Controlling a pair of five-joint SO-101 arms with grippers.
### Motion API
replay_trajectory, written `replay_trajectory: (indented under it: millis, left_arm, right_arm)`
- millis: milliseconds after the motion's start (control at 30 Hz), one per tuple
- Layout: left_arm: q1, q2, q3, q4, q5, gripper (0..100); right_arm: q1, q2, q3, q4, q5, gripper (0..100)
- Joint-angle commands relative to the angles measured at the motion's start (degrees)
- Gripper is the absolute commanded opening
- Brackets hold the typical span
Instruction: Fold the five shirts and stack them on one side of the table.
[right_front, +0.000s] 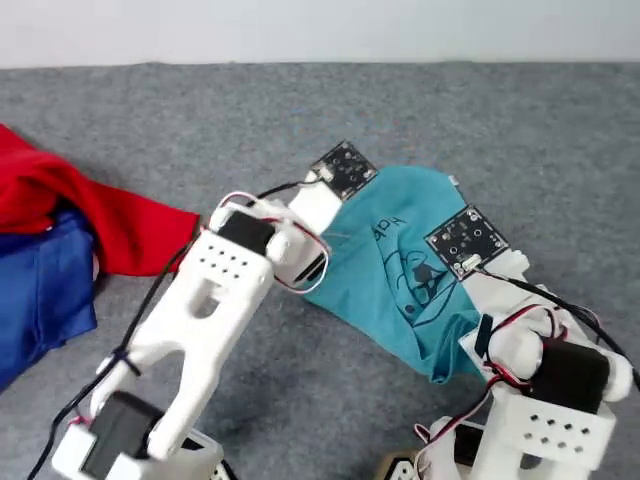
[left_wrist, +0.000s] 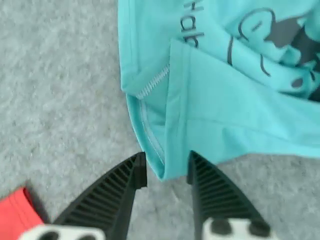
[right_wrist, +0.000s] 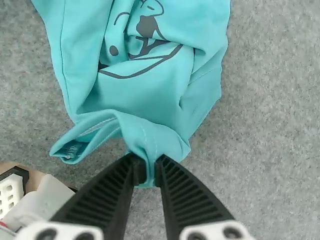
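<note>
One teal shirt (right_wrist: 150, 75): right gripper (right_wrist: 148, 170) pinches its bunched fold, left gripper (left_wrist: 166, 167) gapes around its stitched corner.

The teal shirt (right_wrist: 150, 75) is soft, matt knit cloth with stitched hems and a flat dark print. The red shirt (right_front: 120, 220) and blue shirt (right_front: 40, 290) are matt cloth too. The table cover (right_front: 500, 130) is rough grey felt. The left gripper (left_wrist: 166, 172) and right gripper (right_wrist: 145, 170) are ribbed matt black plastic. The arm shells (right_front: 215, 290) are smooth white plastic.

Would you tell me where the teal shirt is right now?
High view: the teal shirt lies right of centre on the table, one end pinched by the right gripper.
</note>
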Motion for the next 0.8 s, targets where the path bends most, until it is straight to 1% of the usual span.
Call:
replay_trajectory:
  millis: [0,133,400,600,767]
  left_arm:
    - [0.1,4.5,-6.5,-1.4,-0.7,18]
    - [0.4,11.5,-11.6,-0.8,-0.6,18]
    - [0.4,24.6,-24.0,7.6,-0.5,18]
    - [0.4,33.1,-32.0,10.0,-0.8,18]
    - [1.7,38.9,-38.0,13.7,-0.8,18]
  right_arm:
    - [-0.5,-0.7,-0.3,2.2,-0.5,1.0]
    - [-0.7,-0.7,0.4,2.1,-0.5,1.0]
    - [-0.6,-0.7,3.8,2.0,-0.5,1.0]
    - [-0.6,-0.7,4.7,1.9,-0.5,1.0]
    - [-0.7,-0.7,4.7,1.9,-0.3,1.0]
